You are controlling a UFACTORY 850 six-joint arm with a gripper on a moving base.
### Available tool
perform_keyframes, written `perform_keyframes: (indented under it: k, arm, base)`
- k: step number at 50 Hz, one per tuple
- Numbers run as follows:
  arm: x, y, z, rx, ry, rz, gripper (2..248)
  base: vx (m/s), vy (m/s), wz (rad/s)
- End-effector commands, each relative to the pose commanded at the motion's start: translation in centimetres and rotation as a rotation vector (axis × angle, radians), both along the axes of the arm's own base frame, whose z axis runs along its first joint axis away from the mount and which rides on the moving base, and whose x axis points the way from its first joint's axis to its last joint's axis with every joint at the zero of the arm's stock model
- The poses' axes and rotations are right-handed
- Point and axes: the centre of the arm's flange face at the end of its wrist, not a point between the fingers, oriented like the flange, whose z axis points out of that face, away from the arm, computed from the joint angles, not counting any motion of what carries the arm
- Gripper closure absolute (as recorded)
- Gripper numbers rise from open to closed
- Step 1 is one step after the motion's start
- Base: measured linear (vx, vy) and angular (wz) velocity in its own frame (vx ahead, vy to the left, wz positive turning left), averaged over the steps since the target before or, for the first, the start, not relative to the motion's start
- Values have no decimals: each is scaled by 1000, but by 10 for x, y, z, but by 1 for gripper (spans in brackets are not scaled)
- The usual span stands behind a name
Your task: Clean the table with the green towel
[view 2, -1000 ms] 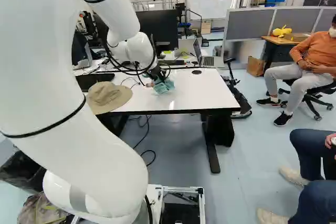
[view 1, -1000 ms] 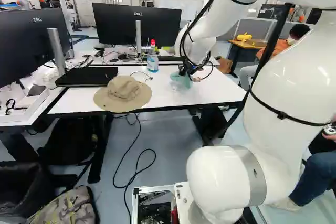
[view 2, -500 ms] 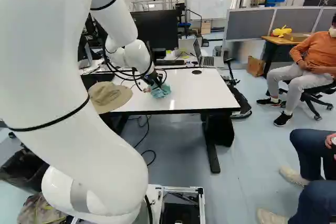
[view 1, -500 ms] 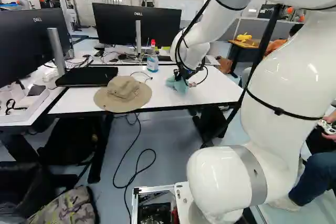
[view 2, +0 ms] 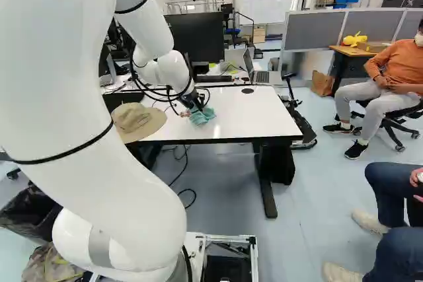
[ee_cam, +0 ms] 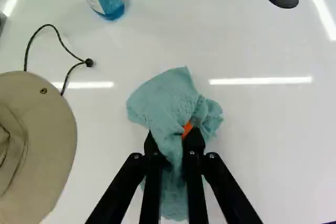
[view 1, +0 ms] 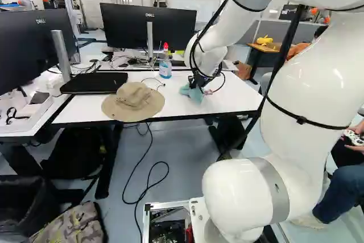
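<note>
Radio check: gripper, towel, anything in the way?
Gripper shut on towel. Towel bunched, apparently touching table. Hat beside, bottle ahead; both might block wider wiping.

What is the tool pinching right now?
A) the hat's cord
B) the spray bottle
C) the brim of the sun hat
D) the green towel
D: the towel is bunched between the tool's two fingers, an orange pad showing against its folds.
</note>
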Motion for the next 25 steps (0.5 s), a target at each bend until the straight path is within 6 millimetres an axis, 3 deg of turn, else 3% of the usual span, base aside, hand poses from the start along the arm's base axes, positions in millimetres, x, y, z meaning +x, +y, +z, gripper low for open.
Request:
perform_keyframes:
  k: [25]
  arm:
    - [-6,0,-4,0,78,0,201]
  base:
    - [0,0,0]
